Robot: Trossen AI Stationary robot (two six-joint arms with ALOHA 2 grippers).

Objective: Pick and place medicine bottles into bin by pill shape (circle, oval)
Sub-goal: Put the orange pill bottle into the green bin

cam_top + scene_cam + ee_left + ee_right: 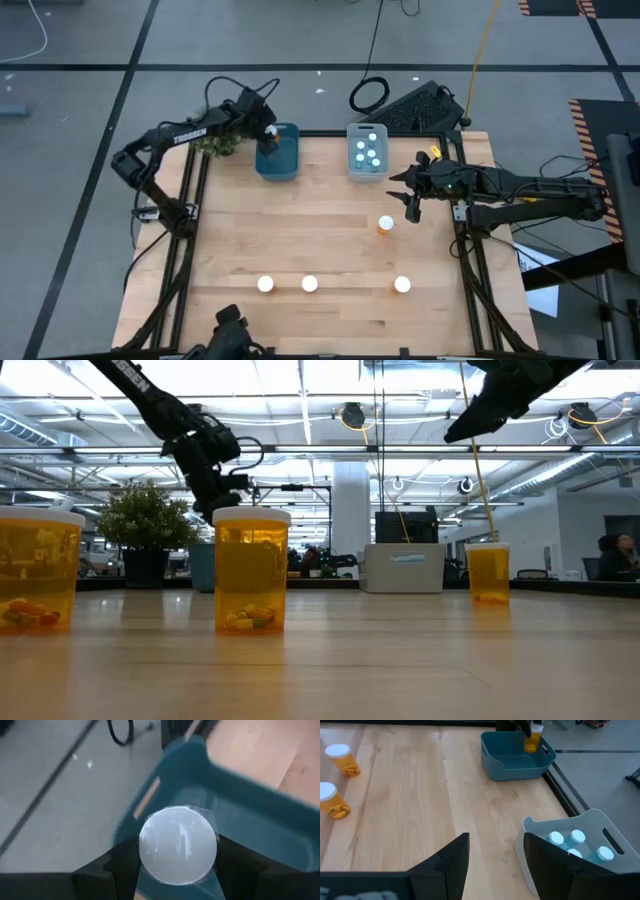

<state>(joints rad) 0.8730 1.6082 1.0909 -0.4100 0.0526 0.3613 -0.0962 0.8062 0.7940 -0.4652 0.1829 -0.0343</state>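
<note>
Four amber bottles stand upright on the wooden table [320, 240]: three in a row along the near edge [265, 285] [310, 285] [402, 286], and a fourth bottle [386, 226] alone toward the right side, near the middle of the table's depth. Left gripper [268, 138] hangs over the blue bin [284, 160] at the far edge, left of centre; its fingers [122, 865] are pinched on a fifth amber bottle [532, 741], whose white cap [178, 845] fills the left wrist view above the bin's interior. White bin [366, 170] stands just to the right of the blue one at the far edge, apart from it, and holds several small pale blue bottles [368, 150] with white caps, all upright. Right gripper [411, 199] hovers above the table just right of the white bin and just beyond the lone bottle, fingers [451, 857] partly open with nothing between them. In the low view two near-row bottles [251, 570] [35, 568] show coloured pills at the bottom; pill shape cannot be told
</note>
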